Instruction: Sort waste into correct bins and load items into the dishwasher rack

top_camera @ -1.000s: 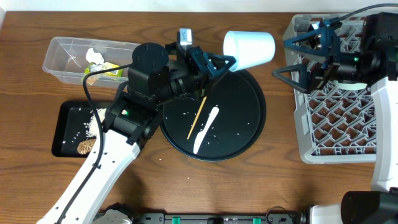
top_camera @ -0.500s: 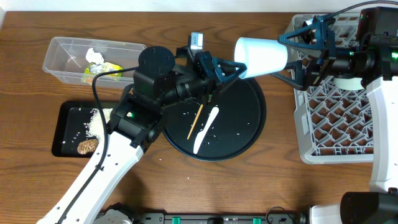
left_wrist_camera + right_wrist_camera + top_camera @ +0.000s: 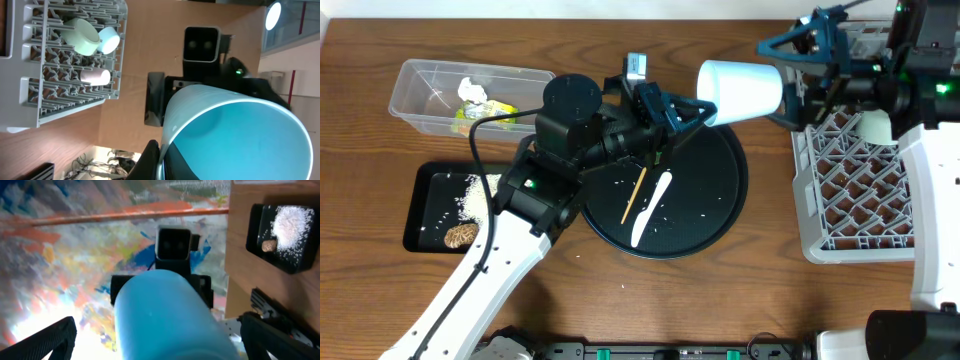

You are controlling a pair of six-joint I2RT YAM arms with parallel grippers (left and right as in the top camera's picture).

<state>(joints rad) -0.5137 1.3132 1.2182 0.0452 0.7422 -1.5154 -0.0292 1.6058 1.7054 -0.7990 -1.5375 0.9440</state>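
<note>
The blue cup [image 3: 740, 92] lies on its side in the air, above the far right of the round black tray [image 3: 720, 205]. My left gripper [image 3: 695, 108] is shut on its rim, one finger inside and one outside [image 3: 161, 150]. My right gripper [image 3: 785, 85] stands open at the cup's closed end, and its fingers [image 3: 45, 340] straddle the cup [image 3: 165, 315] without touching it. The grey dishwasher rack [image 3: 860, 180] is on the right. It holds a mint-white bowl [image 3: 82, 37], a light-blue bowl [image 3: 109, 40] and a pink-white cup [image 3: 95, 76].
A chopstick [image 3: 636, 195], a white spoon [image 3: 652, 208] and stray rice lie on the round tray. The clear tub [image 3: 420, 85] holds a tissue [image 3: 472, 90] and a yellow-green wrapper [image 3: 490, 110]. The black rectangular tray [image 3: 425, 215] holds rice [image 3: 475, 195] and a brown lump [image 3: 460, 235].
My left gripper carried the cup to the right, then stopped. My right gripper moved left and toward the back, and its open fingers now sit either side of the cup's closed end.
</note>
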